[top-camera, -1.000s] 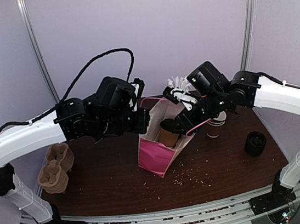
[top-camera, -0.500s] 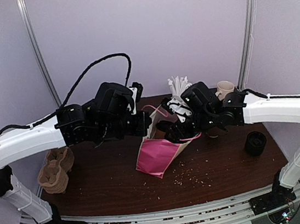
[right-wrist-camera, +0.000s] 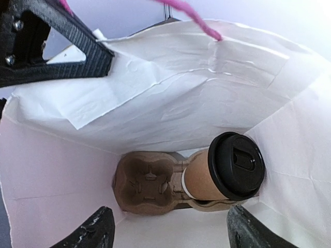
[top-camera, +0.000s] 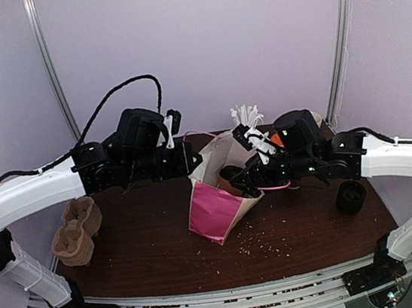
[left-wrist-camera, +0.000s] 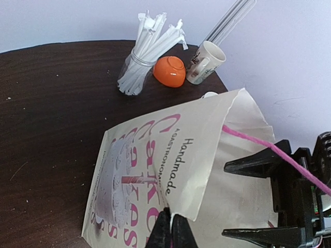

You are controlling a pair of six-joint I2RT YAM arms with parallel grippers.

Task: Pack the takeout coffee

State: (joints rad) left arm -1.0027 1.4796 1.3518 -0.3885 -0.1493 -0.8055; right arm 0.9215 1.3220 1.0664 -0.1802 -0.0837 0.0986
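The right gripper (right-wrist-camera: 173,233) has spread wider, freeing the takeout coffee (right-wrist-camera: 223,168). Only its wrist view shows the cup in a carrier (right-wrist-camera: 147,185) inside the bag (top-camera: 215,212); the left gripper (left-wrist-camera: 171,233) clamps its rim.

A lab test booth: plain walls (top-camera: 214,39) and metal posts (top-camera: 338,30).

I am reading "Handmade" in black on the paper bag (left-wrist-camera: 155,155), big pink script beside it looking like "Cakes", a small black line alongside too fine to read, dark print on the cream mug (left-wrist-camera: 207,62) at the bench's far edge illegible to me
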